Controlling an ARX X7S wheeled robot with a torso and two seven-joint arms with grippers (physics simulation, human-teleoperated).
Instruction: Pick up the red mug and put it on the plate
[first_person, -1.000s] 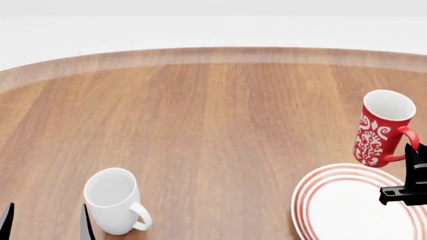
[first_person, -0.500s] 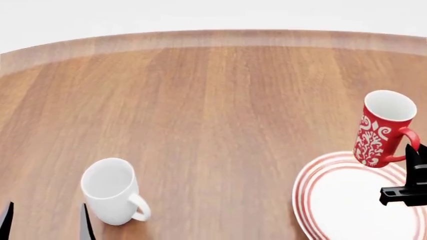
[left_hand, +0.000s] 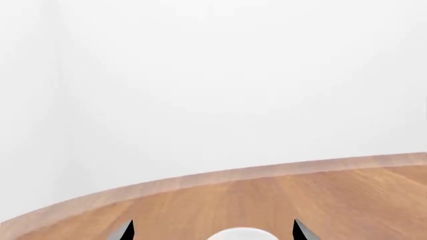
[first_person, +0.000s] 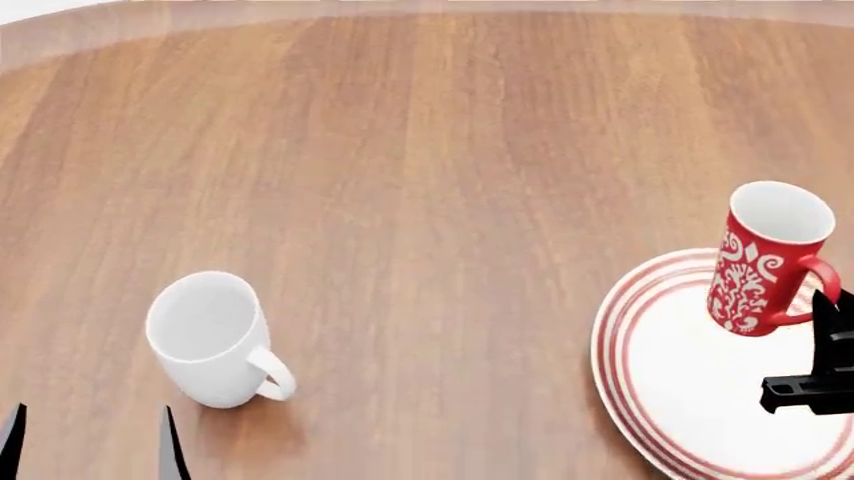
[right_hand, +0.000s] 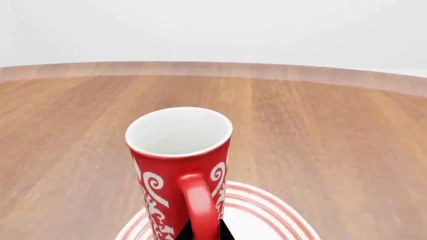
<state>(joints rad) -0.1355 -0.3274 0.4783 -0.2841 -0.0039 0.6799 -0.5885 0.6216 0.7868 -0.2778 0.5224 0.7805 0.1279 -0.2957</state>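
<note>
No writing shows. The right hand (first_person: 830, 330) pinches the red mug (first_person: 765, 259) by its handle over the plate (first_person: 667, 385); the left hand (first_person: 91, 440) is spread empty near the table (first_person: 427, 150) edge.

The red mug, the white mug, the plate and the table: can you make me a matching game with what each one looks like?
Things:
1. red mug
2. white mug
3. plate
4. table

Looks:
A. brown wood
B. plain, with nothing painted on it
C. white swirls on its side
D. red rings around its rim

Pairs: 1-C, 2-B, 3-D, 4-A
</note>
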